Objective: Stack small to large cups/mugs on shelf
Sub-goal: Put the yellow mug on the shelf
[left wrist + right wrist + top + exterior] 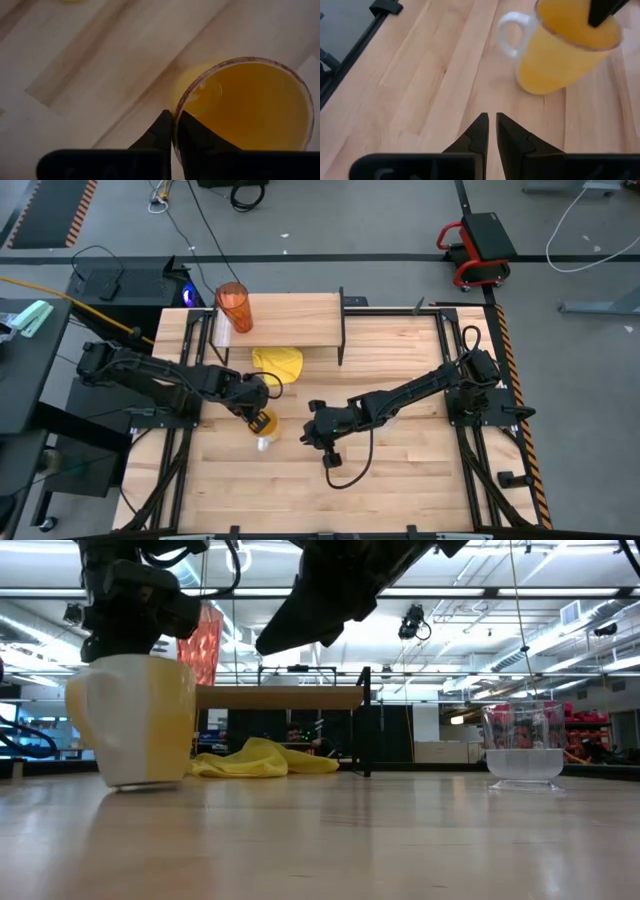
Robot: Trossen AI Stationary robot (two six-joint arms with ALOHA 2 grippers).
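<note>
- Grey workshop floor surrounds the big slatted wooden tabletop (400, 470); no brand, label or writing can be read anywhere.
- At the table's twelve o'clock edge stands the small light-wood shelf on black metal legs (300, 320), with the tall translucent orange-red tumbler (234, 306) upright on its nine o'clock end.
- A crumpled yellow cloth (279, 361) lies on the table just at six o'clock of the shelf.
- The short orange mug with a white handle (262, 421) stands upright on the table near the centre, at about seven o'clock of the cloth; its handle points toward six o'clock in the high view.
- The left gripper (172, 131) is above the mug, its fingers pinched on the mug's rim, one inside and one outside.
- The right gripper (491, 131) hangs over bare wood at about three o'clock of the mug, its fingers nearly together and holding nothing.
- A small clear cup (522, 753) stands on the table, visible in the low view, well apart from the mug.
</note>
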